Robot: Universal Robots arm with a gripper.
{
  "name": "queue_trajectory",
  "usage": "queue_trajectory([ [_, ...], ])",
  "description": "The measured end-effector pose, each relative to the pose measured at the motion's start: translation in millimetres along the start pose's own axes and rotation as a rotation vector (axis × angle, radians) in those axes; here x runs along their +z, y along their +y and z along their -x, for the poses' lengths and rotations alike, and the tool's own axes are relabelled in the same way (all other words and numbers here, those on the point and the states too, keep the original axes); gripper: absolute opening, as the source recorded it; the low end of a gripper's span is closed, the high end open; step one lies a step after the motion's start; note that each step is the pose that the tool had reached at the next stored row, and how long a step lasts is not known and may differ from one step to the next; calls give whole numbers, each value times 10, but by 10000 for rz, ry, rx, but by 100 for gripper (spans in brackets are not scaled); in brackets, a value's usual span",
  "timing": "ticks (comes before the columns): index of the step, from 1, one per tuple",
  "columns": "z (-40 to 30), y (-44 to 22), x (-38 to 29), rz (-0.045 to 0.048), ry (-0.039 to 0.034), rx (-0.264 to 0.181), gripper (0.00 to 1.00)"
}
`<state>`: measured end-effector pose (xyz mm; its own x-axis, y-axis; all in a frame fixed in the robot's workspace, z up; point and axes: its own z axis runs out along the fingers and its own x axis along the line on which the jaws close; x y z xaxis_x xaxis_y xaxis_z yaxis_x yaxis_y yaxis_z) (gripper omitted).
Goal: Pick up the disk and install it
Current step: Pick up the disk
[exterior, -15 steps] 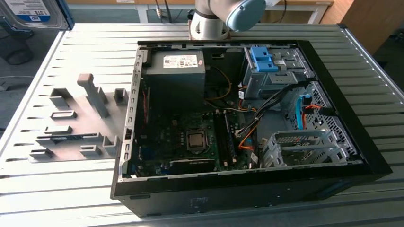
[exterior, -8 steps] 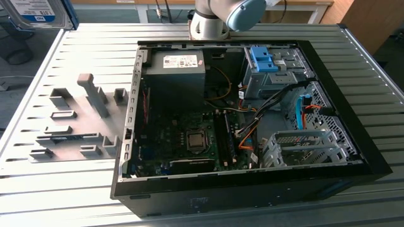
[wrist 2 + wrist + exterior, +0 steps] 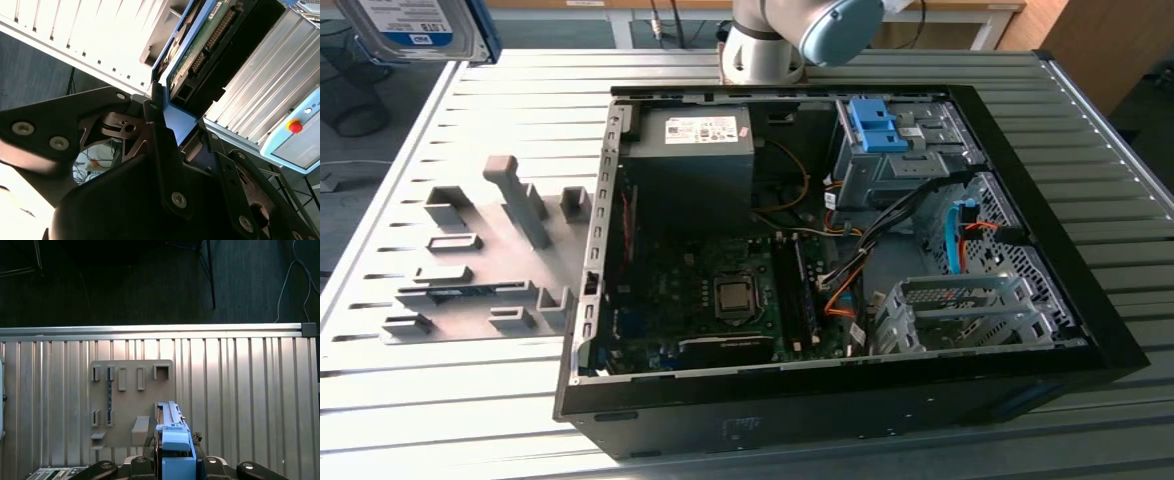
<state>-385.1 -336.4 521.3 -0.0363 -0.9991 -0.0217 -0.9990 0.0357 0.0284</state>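
The gripper [image 3: 179, 125] is clenched on the disk [image 3: 200, 45], gripping it by one end. The disk [image 3: 416, 28] hangs aloft at the exterior view's left, over the slatted table's [image 3: 480, 400] edge, well apart from the open computer case [image 3: 854, 400].

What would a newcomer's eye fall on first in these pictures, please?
Probably the open computer case, lying on the slatted metal table with its motherboard exposed, in the exterior view's middle. Then the disk, held aloft at that view's upper left, clamped in the gripper. A grey fixture plate lies on the table, toward the exterior view's left of the case.
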Motion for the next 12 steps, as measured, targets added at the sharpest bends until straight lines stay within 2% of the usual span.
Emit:
queue_trajectory([
  [12, 7, -189, -4, 0, 0, 0, 37],
])
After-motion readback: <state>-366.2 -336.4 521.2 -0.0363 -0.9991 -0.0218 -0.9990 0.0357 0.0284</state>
